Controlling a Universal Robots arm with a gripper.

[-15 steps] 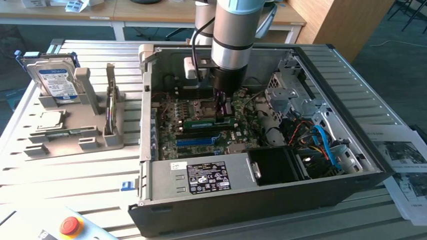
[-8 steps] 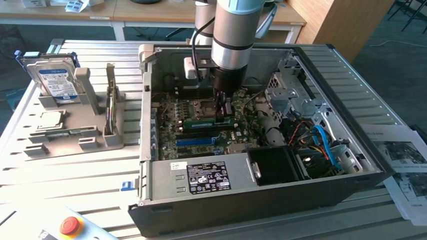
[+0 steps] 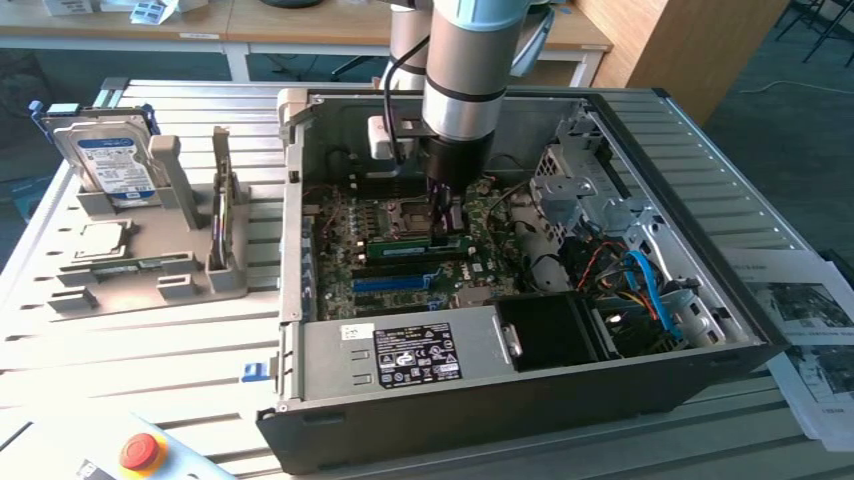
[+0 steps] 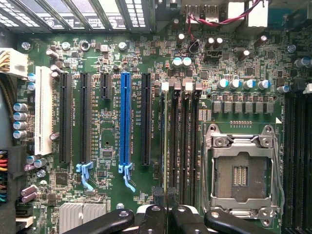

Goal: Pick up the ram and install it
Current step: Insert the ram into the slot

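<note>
Exterior view: the gripper (image 3: 451, 230), jaws closed almost fully, pinches the ram (image 3: 407, 245) inside the open computer case (image 3: 534, 410), low at the memory slots (image 4: 184, 146), six o'clock from the processor socket (image 3: 407, 212)

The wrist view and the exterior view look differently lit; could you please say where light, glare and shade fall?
Wrist view: even light on the motherboard, glints on the capacitor tops and the socket frame. Exterior view: bright light on the table slats and a highlight down the arm, while the computer case's inside is shaded.
</note>
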